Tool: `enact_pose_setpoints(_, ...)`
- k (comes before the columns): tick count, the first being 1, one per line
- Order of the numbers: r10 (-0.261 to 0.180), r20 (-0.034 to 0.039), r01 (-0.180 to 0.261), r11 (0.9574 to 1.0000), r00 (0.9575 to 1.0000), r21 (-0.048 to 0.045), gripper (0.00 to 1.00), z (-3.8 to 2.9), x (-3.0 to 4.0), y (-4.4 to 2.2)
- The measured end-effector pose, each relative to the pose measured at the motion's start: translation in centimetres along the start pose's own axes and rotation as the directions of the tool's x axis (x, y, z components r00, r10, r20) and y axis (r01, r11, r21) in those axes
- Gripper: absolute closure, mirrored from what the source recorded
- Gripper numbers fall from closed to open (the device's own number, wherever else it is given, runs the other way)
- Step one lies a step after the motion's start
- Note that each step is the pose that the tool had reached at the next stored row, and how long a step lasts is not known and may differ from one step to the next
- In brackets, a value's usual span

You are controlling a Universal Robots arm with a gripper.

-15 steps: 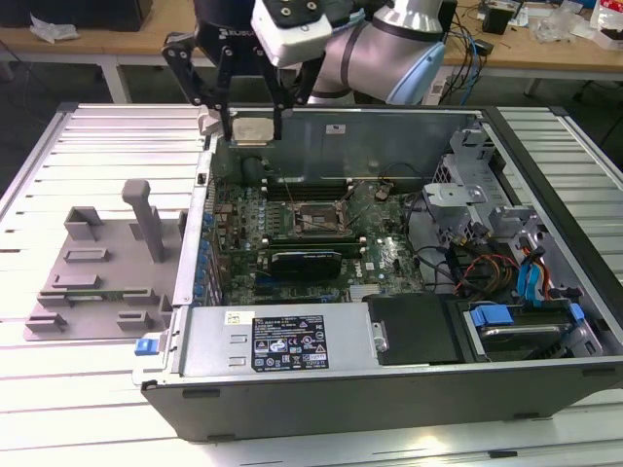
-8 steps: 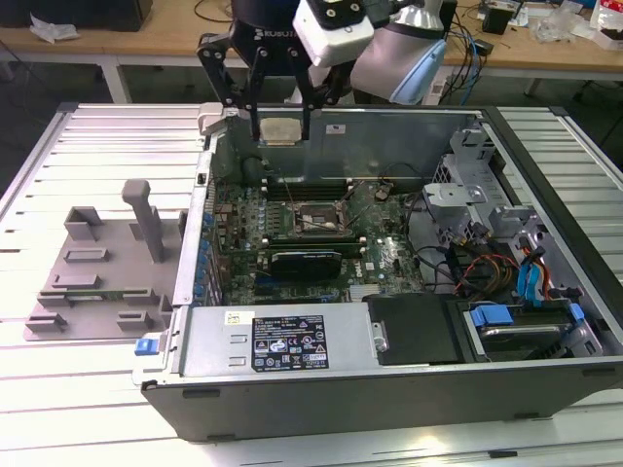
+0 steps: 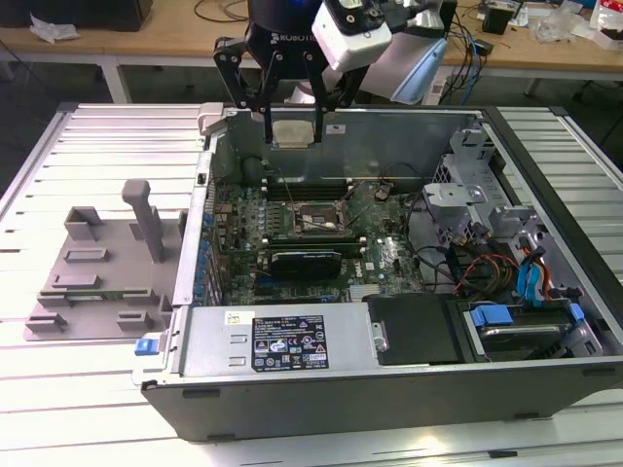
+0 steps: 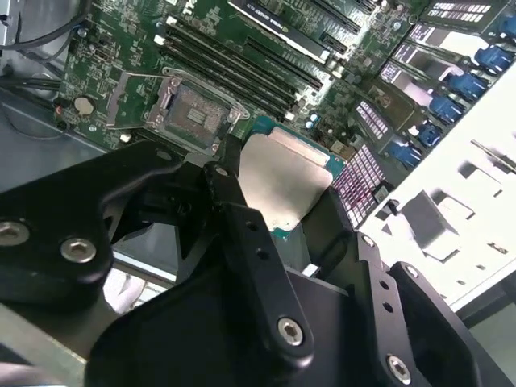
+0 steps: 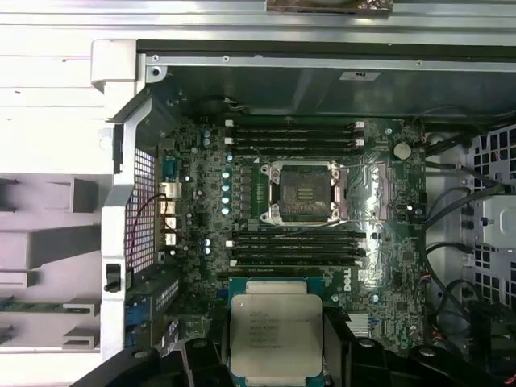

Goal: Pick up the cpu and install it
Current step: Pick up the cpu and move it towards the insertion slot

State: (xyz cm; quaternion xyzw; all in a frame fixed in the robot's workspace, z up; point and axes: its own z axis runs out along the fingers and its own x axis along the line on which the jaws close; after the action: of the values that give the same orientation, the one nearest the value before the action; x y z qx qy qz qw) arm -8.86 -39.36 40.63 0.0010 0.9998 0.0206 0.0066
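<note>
We see the arm reaching down from the far side of the scene, its black hand (image 3: 293, 126) pointing downward over the rear part of an opened computer case (image 3: 292, 394). The fingers (image 3: 265, 115) are drawn in narrow and clamp the cpu (image 3: 294, 134) by two opposite edges. The chip lies flat between them with its silver top facing up. It hangs in the air above the motherboard (image 5: 379, 201), touching nothing but the fingers.

In the first wrist view the cpu (image 5: 276, 334) sits level between the two finger links, and the socket (image 5: 301, 192) lies apart from it on the board, its contact field bare. Rows of memory slots (image 5: 294, 133) flank the socket on two sides. Nothing stands between chip and socket.

The case lies on its side on a white slatted worktop (image 3: 58, 409). Inside we find, besides the board, a grey power supply box (image 3: 273, 341) along the near wall, a black cover (image 3: 419, 331) beside it, and a drive bay with blue tabs (image 3: 521, 321) toward the exterior view's right, with loose cables (image 3: 467, 272) near it. On the exterior view's left, outside the case, a grey plastic fixture (image 3: 97, 282) rests on the worktop.
</note>
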Motion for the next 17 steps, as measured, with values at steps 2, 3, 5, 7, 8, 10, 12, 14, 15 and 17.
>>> enact_pose_setpoints(2,0.000,0.0000,0.000,1.0000,1.0000,0.0000,0.45,0.52,0.01,0.09)
enact_pose_setpoints(3,0.000,0.0001,0.000,1.0000,1.0000,0.0000,0.45,0.79,0.02,0.13)
enact_pose_setpoints(5,0.000,0.0000,0.000,1.0000,1.0000,0.0005,0.45,1.31,0.03,0.28)
enact_pose_setpoints(7,0.000,0.0001,0.000,1.0000,1.0000,0.0004,0.45,1.75,0.03,0.45)
enact_pose_setpoints(8,0.000,0.0001,0.000,1.0000,1.0000,0.0004,0.45,2.02,0.03,0.54)
enact_pose_setpoints(10,0.000,0.0000,0.000,1.0000,1.0000,0.0041,0.45,2.52,-0.05,0.70)
enact_pose_setpoints(12,0.000,0.0001,0.000,1.0000,1.0000,0.0053,0.45,2.69,-0.28,0.74)
enact_pose_setpoints(14,0.000,0.0001,0.000,1.0000,1.0000,0.0064,0.45,2.84,-0.67,0.76)
enact_pose_setpoints(15,0.000,0.0001,0.000,1.0000,1.0000,0.0070,0.45,2.90,-0.84,0.78)
enact_pose_setpoints(17,0.000,0.0000,0.000,1.0000,1.0000,0.0082,0.45,3.02,-1.17,0.81)
